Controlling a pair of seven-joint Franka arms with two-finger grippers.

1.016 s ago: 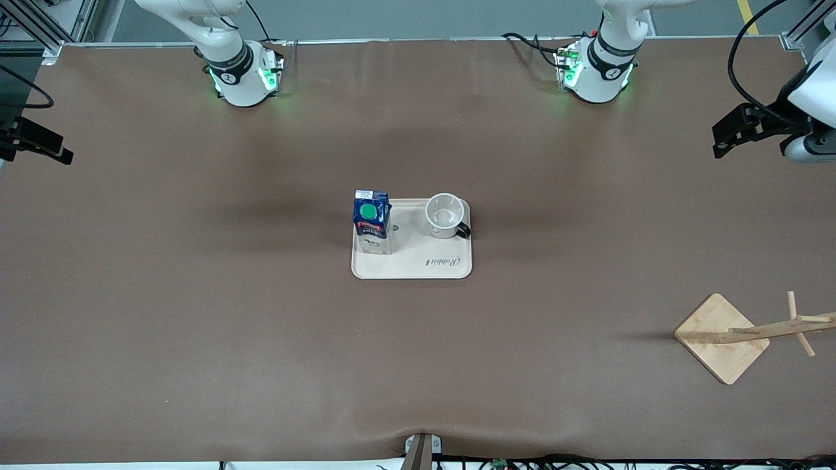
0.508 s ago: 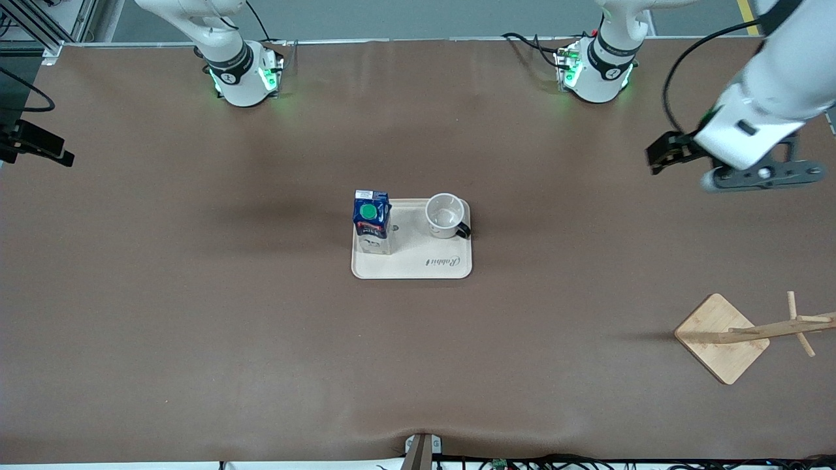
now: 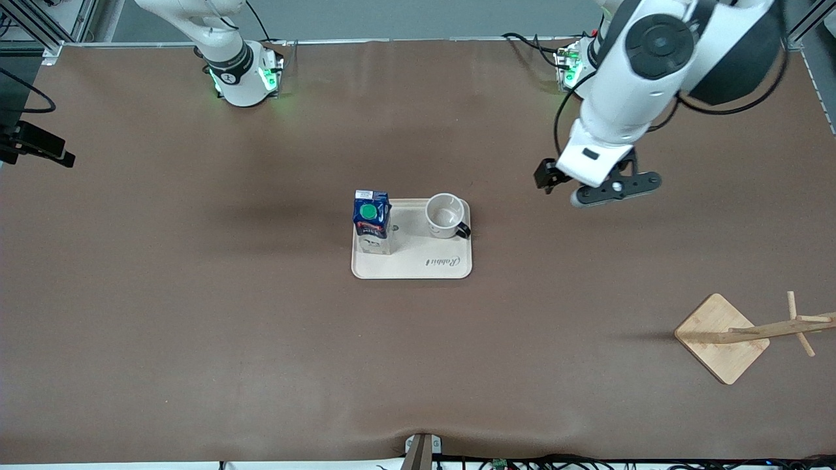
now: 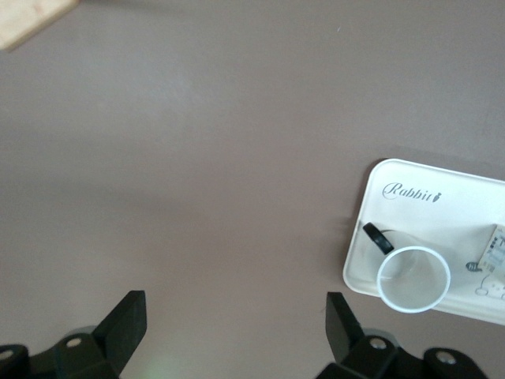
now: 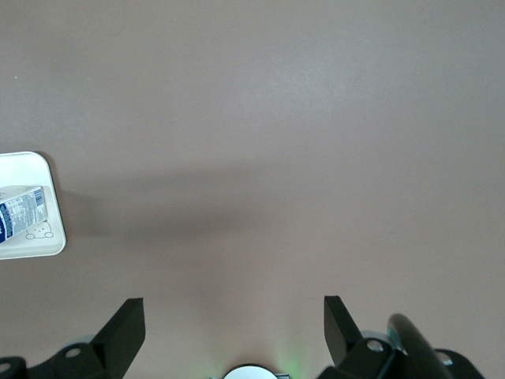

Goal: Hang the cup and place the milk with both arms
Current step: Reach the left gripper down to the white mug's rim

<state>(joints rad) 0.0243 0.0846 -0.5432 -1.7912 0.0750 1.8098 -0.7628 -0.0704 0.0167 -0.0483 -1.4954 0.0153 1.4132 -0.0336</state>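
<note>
Your left tool [image 3: 547, 177] hangs in the air over bare desk [image 3: 196, 326], off the tray [image 3: 411, 267] toward the left arm's end, with its fingers [image 4: 126, 316] spread wide and nothing between them. The left arm bends out from its base, its big elbow joint high over the desk's edge, the forearm sloping down toward the tray and the wrist pointing the tool at the desk.

From that tool, the cup [image 3: 445, 216] is the closest task thing: it stands upright and empty on the tray, mouth up, black handle turned toward the left arm's end. The left wrist view shows it clear of the fingers, not touched. The milk [image 3: 371, 221] stands upright on the same tray, farther from the left tool than the cup, at the edge toward the right arm's end; the two are apart.

The wooden cup stand [image 3: 722, 336] sits well away from the left tool, nearer to the front camera at the left arm's end of the desk.

Your right tool [image 5: 233, 316] waits over bare desk, well apart from the tray, fingers spread wide and empty.
</note>
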